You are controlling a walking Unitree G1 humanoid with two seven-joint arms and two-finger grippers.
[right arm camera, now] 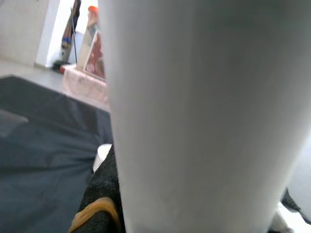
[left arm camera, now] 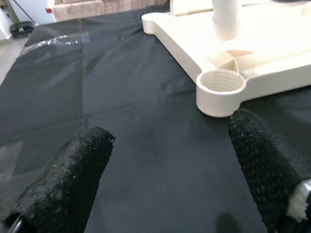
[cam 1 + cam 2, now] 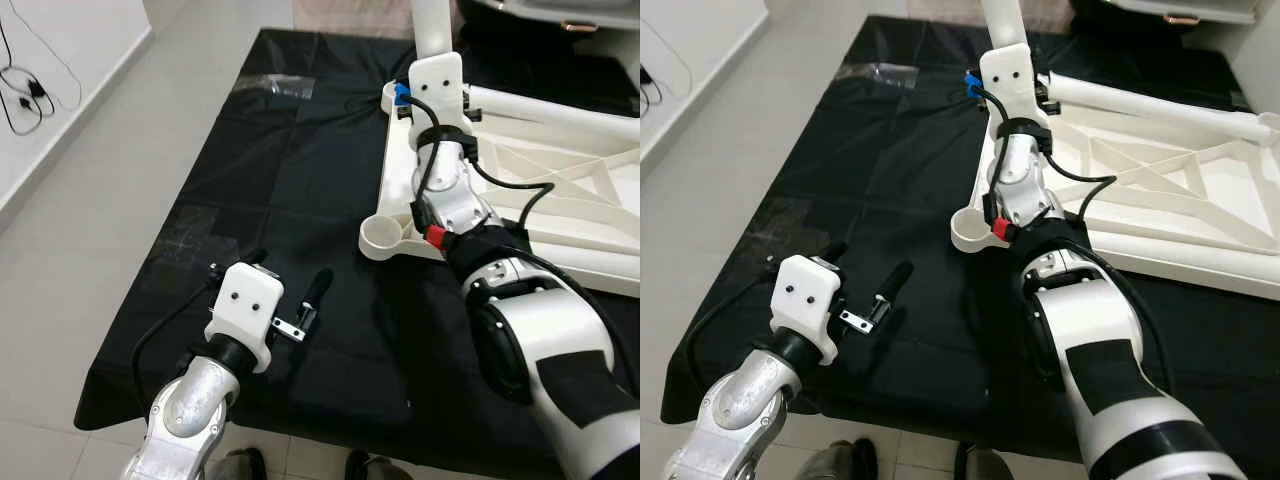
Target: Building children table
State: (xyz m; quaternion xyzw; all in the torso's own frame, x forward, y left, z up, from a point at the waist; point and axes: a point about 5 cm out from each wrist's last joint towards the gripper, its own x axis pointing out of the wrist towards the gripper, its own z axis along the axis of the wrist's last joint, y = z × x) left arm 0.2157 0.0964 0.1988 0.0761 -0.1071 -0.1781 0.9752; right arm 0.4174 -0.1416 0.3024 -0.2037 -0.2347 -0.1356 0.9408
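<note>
A white children's table top (image 3: 560,200) lies upside down on a black cloth (image 3: 280,180), with its round threaded corner socket (image 3: 385,238) nearest me. My right gripper (image 3: 436,60) is shut on a white table leg (image 3: 430,25) and holds it upright over the far corner of the top. In the left wrist view the leg's threaded end (image 2: 227,22) hangs above the top's underside, behind the corner socket (image 2: 220,90). A black finger (image 1: 99,194) presses against the leg. My left gripper (image 3: 285,275) hovers open over bare cloth, left of the socket, holding nothing.
Another white leg (image 3: 560,110) lies along the far side of the top. A clear plastic bag (image 3: 275,85) rests on the cloth at the back left. Cables (image 3: 25,95) hang on the left wall. Dark shoes (image 3: 240,465) show below the cloth's near edge.
</note>
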